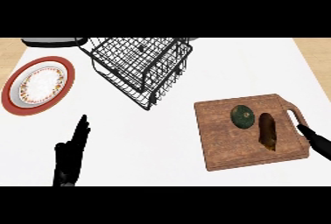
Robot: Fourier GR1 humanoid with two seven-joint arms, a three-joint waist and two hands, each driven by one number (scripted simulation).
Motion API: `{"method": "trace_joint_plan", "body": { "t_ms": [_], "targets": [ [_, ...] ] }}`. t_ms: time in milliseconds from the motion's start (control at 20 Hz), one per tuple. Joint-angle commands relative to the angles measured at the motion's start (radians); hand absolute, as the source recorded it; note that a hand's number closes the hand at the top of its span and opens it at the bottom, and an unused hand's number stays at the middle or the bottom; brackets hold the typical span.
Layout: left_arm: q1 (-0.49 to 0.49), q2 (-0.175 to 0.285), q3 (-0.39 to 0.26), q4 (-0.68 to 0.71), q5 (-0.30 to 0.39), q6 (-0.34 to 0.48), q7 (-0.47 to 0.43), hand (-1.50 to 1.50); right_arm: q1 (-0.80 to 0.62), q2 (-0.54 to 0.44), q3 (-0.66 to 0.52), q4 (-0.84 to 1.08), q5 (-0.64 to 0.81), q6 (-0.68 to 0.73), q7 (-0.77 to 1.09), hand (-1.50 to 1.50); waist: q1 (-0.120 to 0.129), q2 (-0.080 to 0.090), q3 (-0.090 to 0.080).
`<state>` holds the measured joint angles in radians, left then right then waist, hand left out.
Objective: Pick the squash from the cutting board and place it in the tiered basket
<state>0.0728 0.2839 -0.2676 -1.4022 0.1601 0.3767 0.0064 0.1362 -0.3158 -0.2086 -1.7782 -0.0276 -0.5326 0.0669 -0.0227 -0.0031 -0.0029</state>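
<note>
Left hand (70, 153) resting near-left, fingers (81, 131) lying straight, released. Right hand (317, 142) showing mostly cut off at right edge, state untellable, beside cutting board (223, 144) carrying squash (242, 117).

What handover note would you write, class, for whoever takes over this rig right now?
Left hand: open, fingers straight, at the lower left, holding nothing.
Right hand: open, at the right edge of the cutting board by its handle, holding nothing.
Squash: dark green, lying on the board beside a brown vegetable.
Tiered basket: top centre; the squash is not in it.
Done: nothing yet.
Left: grasp the squash, carry it to the basket, set it inside.
</note>
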Motion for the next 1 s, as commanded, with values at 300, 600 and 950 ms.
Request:
{"method": "trace_joint_plan", "body": {
  "t_ms": [300, 600, 950],
  "targets": [
    [0.008, -0.035, -0.045, 0.008, -0.026, -0.007, -0.022, 0.00, 0.090, -0.288, 0.238, -0.169, 0.349, 0.163, 0.579, -1.50, 0.049, 0.011, -0.007],
    [-0.022, -0.028, -0.011, 0.026, -0.013, -0.027, -0.019, 0.00, -0.051, -0.302, 0.355, -0.284, 0.615, 0.249, 1.013, -1.50, 0.039, 0.006, -0.001],
    [-0.030, -0.029, 0.028, 0.078, -0.014, -0.052, -0.047, 0.00, -0.256, -0.119, 0.513, -0.097, 0.838, 0.350, 1.157, -1.50, 0.035, 0.006, 0.001]
  ]
}}
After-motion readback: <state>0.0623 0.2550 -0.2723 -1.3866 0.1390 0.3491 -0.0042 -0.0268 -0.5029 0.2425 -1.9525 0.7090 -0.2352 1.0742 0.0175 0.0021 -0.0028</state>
